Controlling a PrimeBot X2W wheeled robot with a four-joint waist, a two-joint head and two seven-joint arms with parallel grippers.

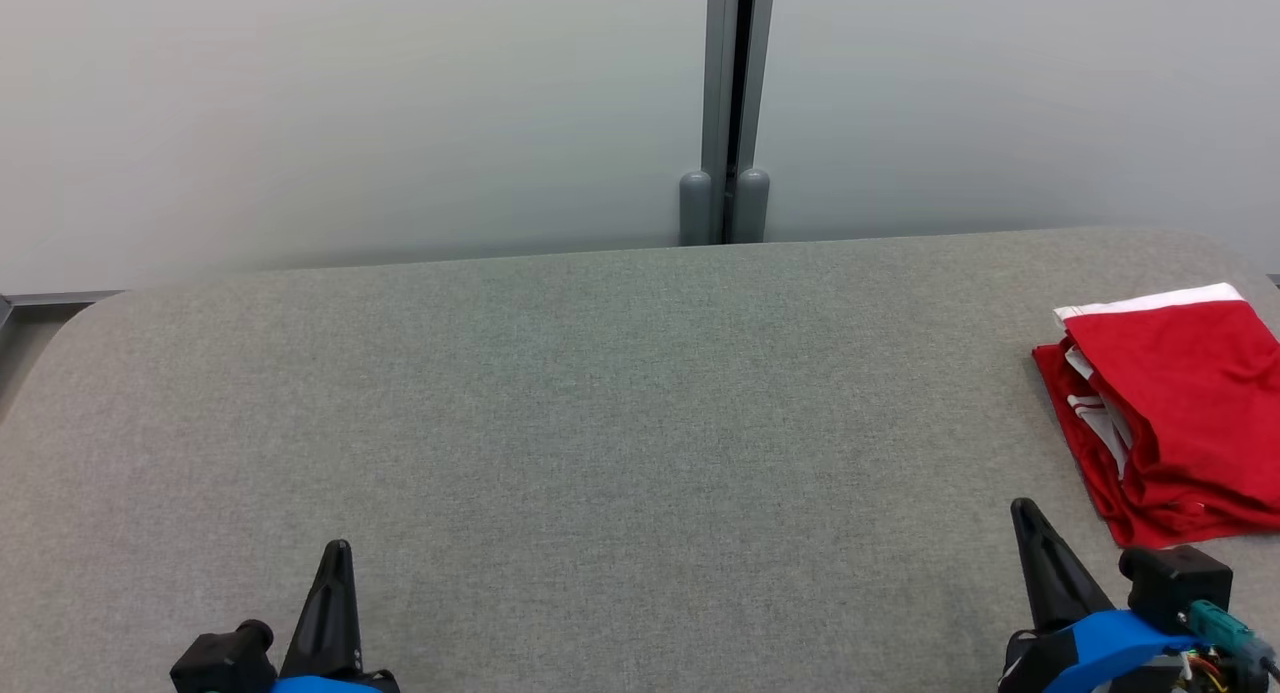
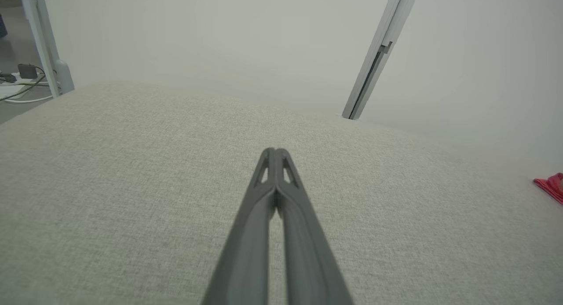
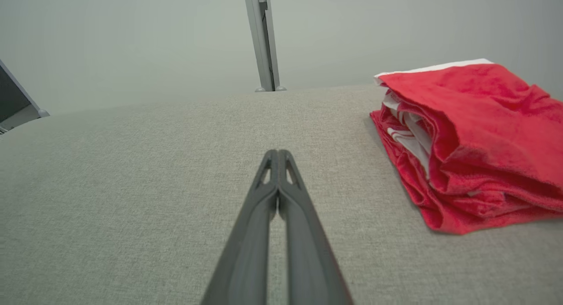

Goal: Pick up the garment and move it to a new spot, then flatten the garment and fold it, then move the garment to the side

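The garment (image 1: 1180, 403) is red with white trim and lies folded in a stack at the right edge of the grey padded table (image 1: 600, 393). In the right wrist view the garment (image 3: 475, 142) sits to the right of my right gripper (image 3: 278, 153), apart from it. My right gripper (image 1: 1022, 508) is shut and empty, low at the front right, just in front of the garment. At the front left my left gripper (image 1: 338, 548) is also shut, with nothing in it. The left gripper (image 2: 275, 151) points over bare fabric, and a red corner of the garment (image 2: 552, 186) shows at the far right.
A pale wall with a grey vertical post (image 1: 735, 103) runs behind the table. Beyond the table's left end, the left wrist view shows a grey post (image 2: 42, 41) and cables on the floor (image 2: 17, 82). The table's corners are rounded.
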